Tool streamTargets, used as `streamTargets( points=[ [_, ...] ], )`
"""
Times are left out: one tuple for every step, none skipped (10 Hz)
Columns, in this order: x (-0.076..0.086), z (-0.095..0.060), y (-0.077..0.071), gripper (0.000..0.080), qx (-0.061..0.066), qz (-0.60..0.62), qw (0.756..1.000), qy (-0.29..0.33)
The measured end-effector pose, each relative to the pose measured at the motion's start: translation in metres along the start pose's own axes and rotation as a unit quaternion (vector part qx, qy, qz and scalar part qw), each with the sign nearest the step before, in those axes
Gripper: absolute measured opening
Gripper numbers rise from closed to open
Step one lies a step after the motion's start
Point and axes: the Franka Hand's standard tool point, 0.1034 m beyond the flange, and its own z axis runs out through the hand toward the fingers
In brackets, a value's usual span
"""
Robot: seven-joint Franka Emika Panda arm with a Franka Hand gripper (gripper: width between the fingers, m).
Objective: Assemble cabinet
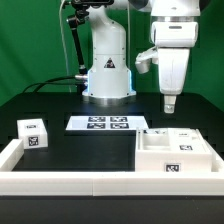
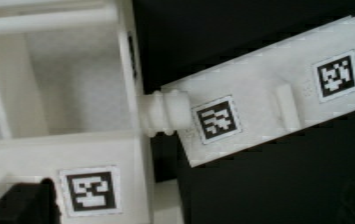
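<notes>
The cabinet frame (image 1: 175,152) is a white open box with black-and-white tags, lying at the exterior view's right by the front rail. My gripper (image 1: 170,103) hangs above its far edge, holding nothing. In the wrist view the frame (image 2: 49,90) fills one side, with a tag (image 2: 90,190) on its wall. A white tagged part (image 2: 263,100) with a thin raised ridge (image 2: 165,112) lies slanted against the frame. One dark finger (image 2: 14,205) shows at the picture's edge, so the gripper (image 2: 177,215) looks open. A small white tagged box (image 1: 35,133) sits at the exterior view's left.
The marker board (image 1: 103,123) lies flat in front of the robot base (image 1: 108,75). A low white border rail (image 1: 70,178) runs along the front and the exterior view's left side of the black table.
</notes>
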Motion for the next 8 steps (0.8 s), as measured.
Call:
streamTargets(
  points=[
    [0.000,0.002,0.005,0.0797,-0.035,-0.086,0.996,0.017],
    [-0.003,0.010,-0.007,0.0797,-0.034,-0.108,0.993,0.018],
    [-0.001,0.013,-0.012,0.0797,-0.036,-0.137,0.990,0.018],
    [0.001,0.015,-0.015,0.0797,-0.044,-0.159,0.986,0.020],
    [0.000,0.018,-0.022,0.0797,-0.047,-0.163,0.985,0.022],
    [-0.001,0.019,-0.023,0.0797,-0.045,-0.161,0.986,0.022],
    [-0.001,0.020,-0.023,0.0797,-0.045,-0.160,0.986,0.022],
    [-0.001,0.020,-0.023,0.0797,-0.045,-0.160,0.986,0.022]
  ],
)
